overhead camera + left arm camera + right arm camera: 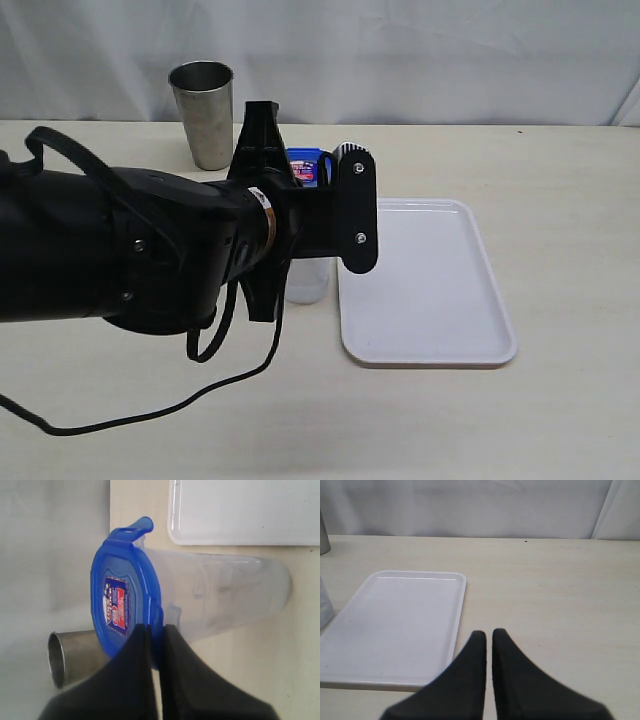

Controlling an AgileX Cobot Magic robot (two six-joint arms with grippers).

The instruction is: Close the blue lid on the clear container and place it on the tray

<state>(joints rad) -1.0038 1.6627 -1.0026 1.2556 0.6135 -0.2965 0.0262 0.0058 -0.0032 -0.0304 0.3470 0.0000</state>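
The left end effector (pixel 155 630) is all but closed, its two black fingers pressing against the side flap of the blue lid (pixel 120 600), so that arm does not yet have the task's thing in hand. The lid sits over the mouth of the clear container (pixel 225 595), which stands upright on the surface (pixel 560 400), its long axis vertical, with the end effector coming at it side-on at lid height. One snap flap (pixel 140 527) flares outward, so the lid looks seated but probably not fully latched; whether the other flaps are down cannot be told. The container's base rests on the bare surface just beside the left long edge of the tray (pixel 425 280), touching nothing on it, so the coming move turns on a short carry sideways toward that edge and over the low rim. The right end effector (pixel 485 635) is fully closed on nothing and hangs over the surface near the tray's near right corner, well apart from the container, so the left arm is clearly the nearer one. A steel cup (pixel 203 112) stands toward the surface's back edge, behind the container. On the lid's top is a red, white and blue sticker (pixel 116 602); its print is too small to read, and no other writing or brand shows.
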